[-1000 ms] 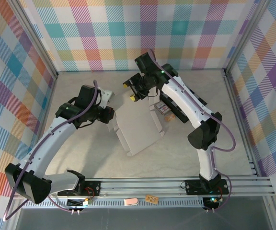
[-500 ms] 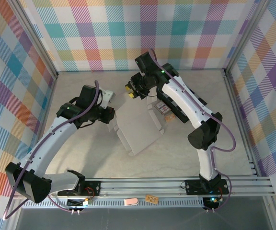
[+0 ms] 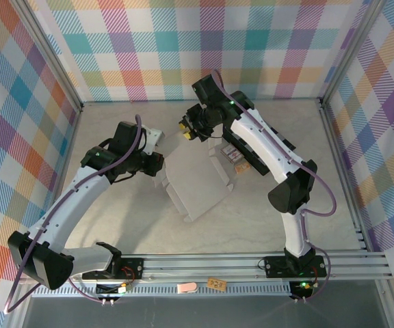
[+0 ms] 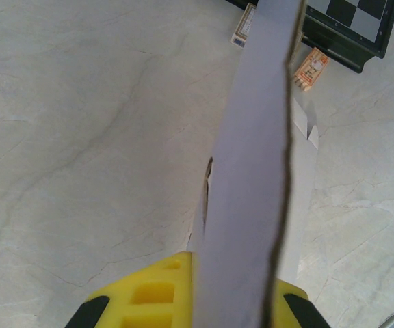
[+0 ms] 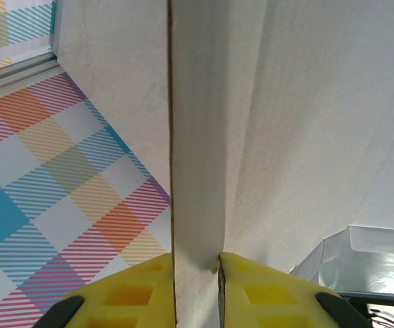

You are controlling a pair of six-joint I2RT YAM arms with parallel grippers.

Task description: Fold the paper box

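Lavender box (image 3: pixel 195 179) on counter (image 3: pixel 115 219) | left tool (image 4: pixel 232 287) clamped on its 9 o'clock flap | right tool (image 5: pixel 197 265) part open around its 12 o'clock flap

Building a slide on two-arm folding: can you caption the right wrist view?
Right gripper part open, with a flap of the paper box between its yellow jaws, plaid wall at left.

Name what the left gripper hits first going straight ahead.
The paper box that the left gripper grips; past that flap, probably the card pack by the checkerboard, though depth is unclear.
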